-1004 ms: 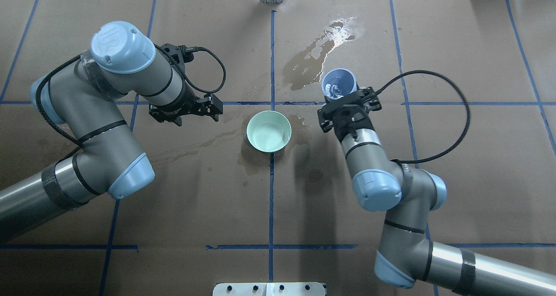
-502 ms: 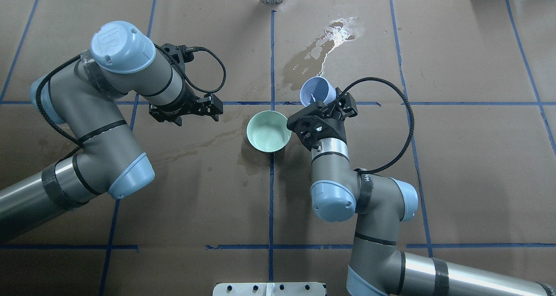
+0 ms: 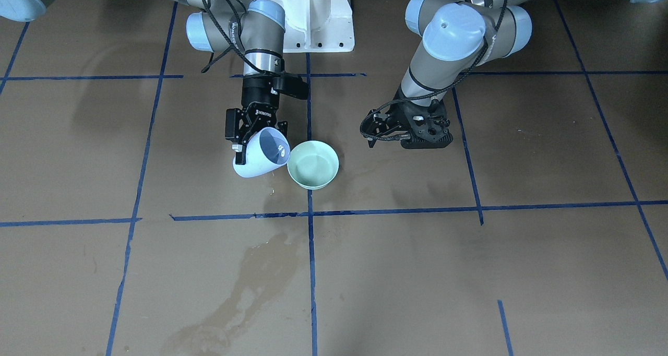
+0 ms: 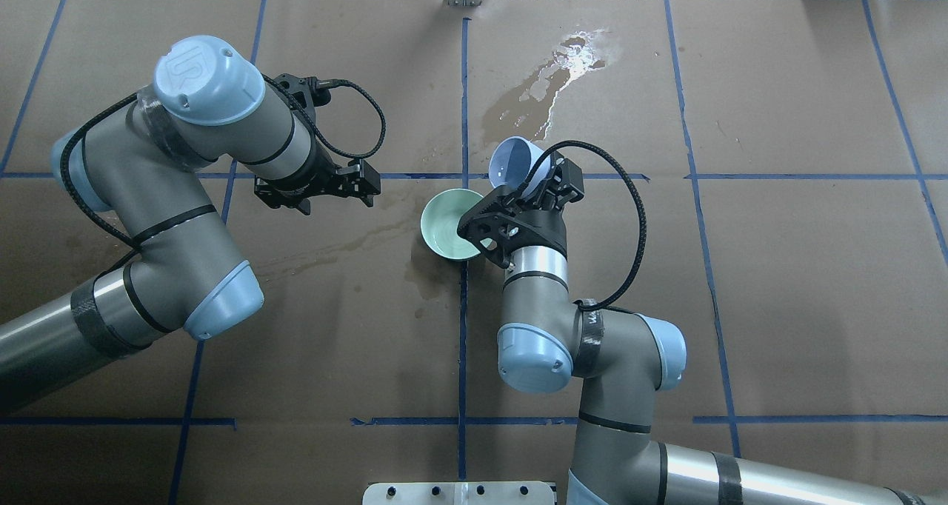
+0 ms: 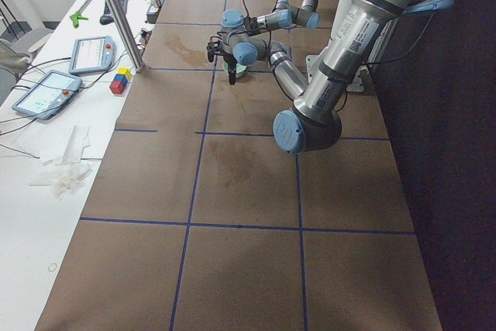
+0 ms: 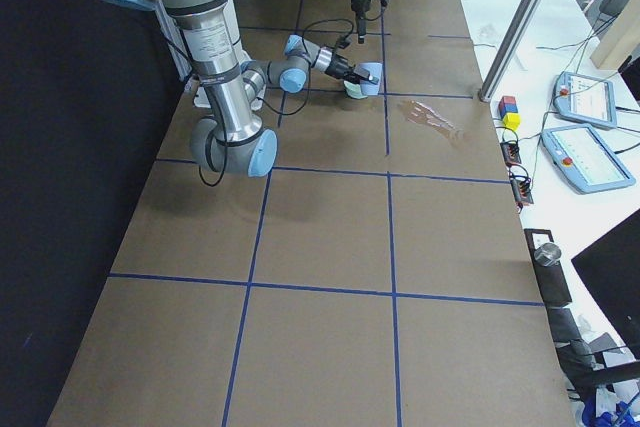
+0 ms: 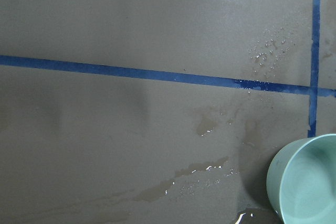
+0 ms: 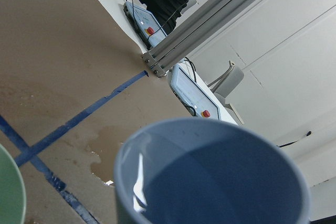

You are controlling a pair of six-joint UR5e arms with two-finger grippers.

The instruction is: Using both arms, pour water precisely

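Right gripper (image 3: 251, 141): my fingers are clamped on the pale blue cup (image 3: 257, 163), one finger down its outer wall, the other hidden behind it. The cup is off the table and tilted, with its mouth turned toward the mint-green bowl (image 3: 313, 164). In the front view the lip sits just beside the bowl's rim; I can't tell whether they touch. In the overhead view the cup (image 4: 515, 161) is at the bowl's far-right side and my wrist covers part of the bowl's right edge. The water (image 8: 137, 179) is in the cup. The right wrist camera shows only a faint glint on the inner wall, so I can't read the level. I also can't tell if there is liquid in the bowl. The bowl stands upright on the brown paper (image 4: 778, 283), at the centre blue tape line (image 4: 463, 342). Left gripper (image 3: 424, 137) hangs low over the paper, on the bowl's other side and well apart from it, with nothing in it. Its fingertips are wide apart. The left wrist camera looks straight down at the paper, with droplets and the bowl (image 7: 310, 182) in its lower right corner. Darker wet stains (image 4: 533, 98) lie beyond the cup, and more run from the bowl toward my left arm (image 4: 170, 186).
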